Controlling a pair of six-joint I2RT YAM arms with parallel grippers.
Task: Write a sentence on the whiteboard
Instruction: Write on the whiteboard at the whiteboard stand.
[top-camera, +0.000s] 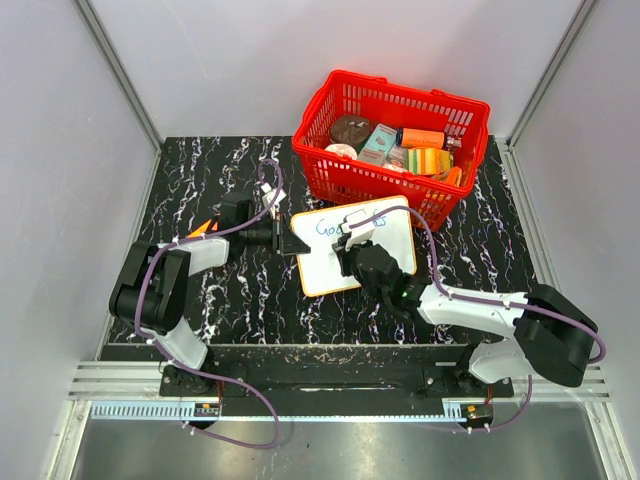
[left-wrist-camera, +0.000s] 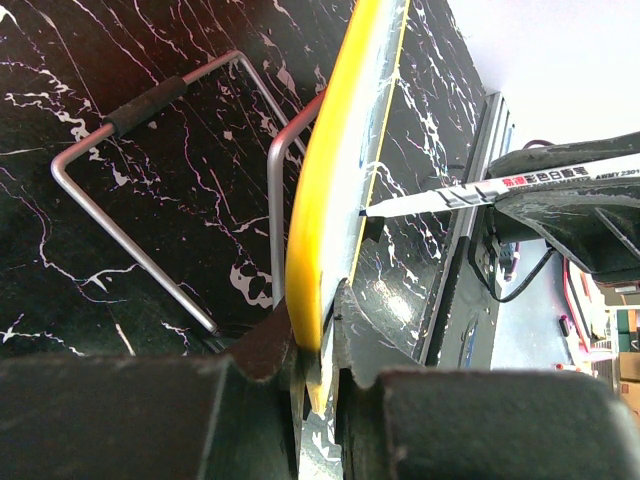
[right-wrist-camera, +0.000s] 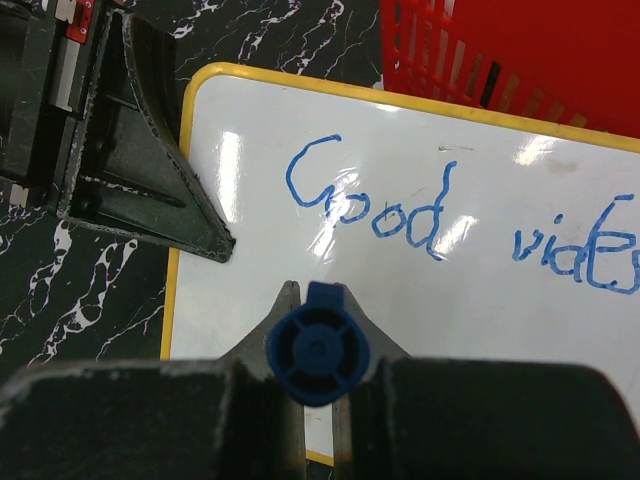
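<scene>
- Surface (top-camera: 230, 300): black with white veins; fills the middle of the top view and carries everything.
- Red basket (top-camera: 350, 180): sits upper right of centre, packed with goods.
- Whiteboard (top-camera: 325, 270): lies at the centre of the top view, just below the basket and slightly turned; shows its yellow rim along the near and left edges.
- Left gripper (top-camera: 286, 240): reaches in from the left; jaws pressed together on the whiteboard's left rim, seen edge-on in the left wrist view.
- Right gripper (right-wrist-camera: 318, 330): hangs over the lower left of the white face; jaws clamped round the marker (left-wrist-camera: 500, 185), blue butt end toward its own camera.
- Marker tip: meets the white face below the first line; contact looks likely but not certain.
- Sentence (right-wrist-camera: 400, 205): reads "Good", then a blue word starting "vi" cut off by the frame's right edge; shows one line only.
- Step, by judgement: first line down, second line about to start at lower left.
- Next move: calls for light pressure, small strokes running rightward under "Good", and a firm pinch from the left jaws so nothing slides.
</scene>
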